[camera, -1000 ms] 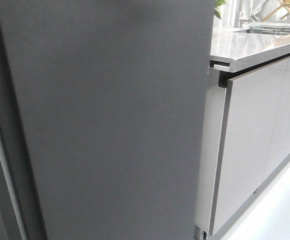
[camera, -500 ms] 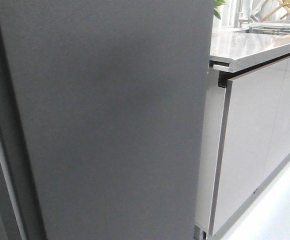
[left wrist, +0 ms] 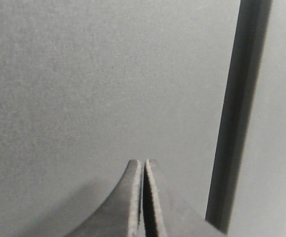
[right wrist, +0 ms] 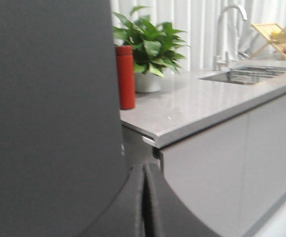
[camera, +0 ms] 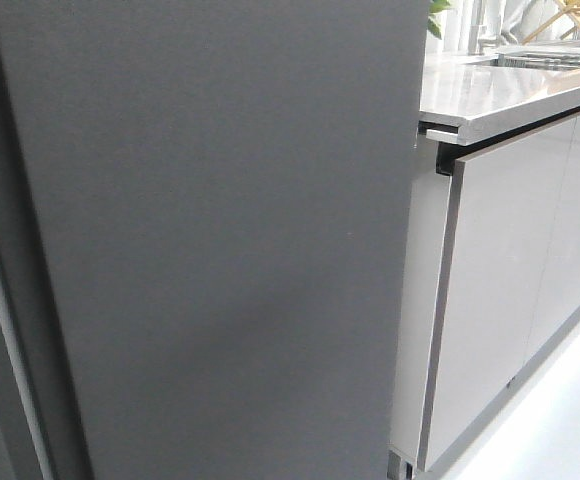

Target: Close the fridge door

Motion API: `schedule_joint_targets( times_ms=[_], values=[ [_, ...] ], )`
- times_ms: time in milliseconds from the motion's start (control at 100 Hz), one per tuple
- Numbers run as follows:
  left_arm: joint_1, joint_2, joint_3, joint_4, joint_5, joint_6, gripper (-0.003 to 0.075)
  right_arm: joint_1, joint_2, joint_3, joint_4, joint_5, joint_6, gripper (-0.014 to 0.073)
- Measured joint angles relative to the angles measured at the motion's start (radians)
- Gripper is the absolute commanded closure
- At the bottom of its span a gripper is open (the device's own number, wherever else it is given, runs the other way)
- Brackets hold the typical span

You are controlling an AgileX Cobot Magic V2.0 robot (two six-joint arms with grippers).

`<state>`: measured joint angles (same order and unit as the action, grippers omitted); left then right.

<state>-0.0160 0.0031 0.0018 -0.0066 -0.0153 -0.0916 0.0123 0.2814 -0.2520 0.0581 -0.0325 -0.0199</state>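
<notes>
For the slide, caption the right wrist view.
Shut right tool beside the grey fridge door; red bottle, potted plant and sink on the counter.

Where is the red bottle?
In the right wrist view, the red bottle stands upright on the grey countertop, just beside the dark panel and next to the potted plant.

One tall matte mid-grey fridge door point(camera: 220, 250). Two glossy pale-grey cabinet fronts point(camera: 500, 290). One grey stone countertop point(right wrist: 197, 106). One cylindrical red bottle point(right wrist: 126, 77). One leafy green potted plant point(right wrist: 150, 47). One curved chrome tap point(right wrist: 227, 29). One steel sink point(right wrist: 246, 75). Two dark grippers, the left gripper point(left wrist: 143, 165) and the right gripper point(right wrist: 144, 170).
</notes>
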Motion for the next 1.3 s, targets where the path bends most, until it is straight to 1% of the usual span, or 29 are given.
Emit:
schedule_joint_targets(
  times_ms=[170,540,1030,1300],
  values=[
    [0.0,0.0,0.0,0.0,0.0,0.0,0.0741,-0.046,-0.098,0.118,0.0,0.0,0.0,0.067],
    [0.0,0.0,0.0,0.0,0.0,0.0,0.0741,-0.048,-0.182,0.262,-0.029,-0.031,0.0,0.067],
    [0.0,0.0,0.0,0.0,0.0,0.0,0.0741,-0.048,-0.289,0.262,-0.037,-0.029,0.0,0.067],
    [0.0,0.0,0.0,0.0,0.0,0.0,0.0741,-0.048,-0.289,0.262,-0.038,0.032,0.0,0.067]
  ],
)
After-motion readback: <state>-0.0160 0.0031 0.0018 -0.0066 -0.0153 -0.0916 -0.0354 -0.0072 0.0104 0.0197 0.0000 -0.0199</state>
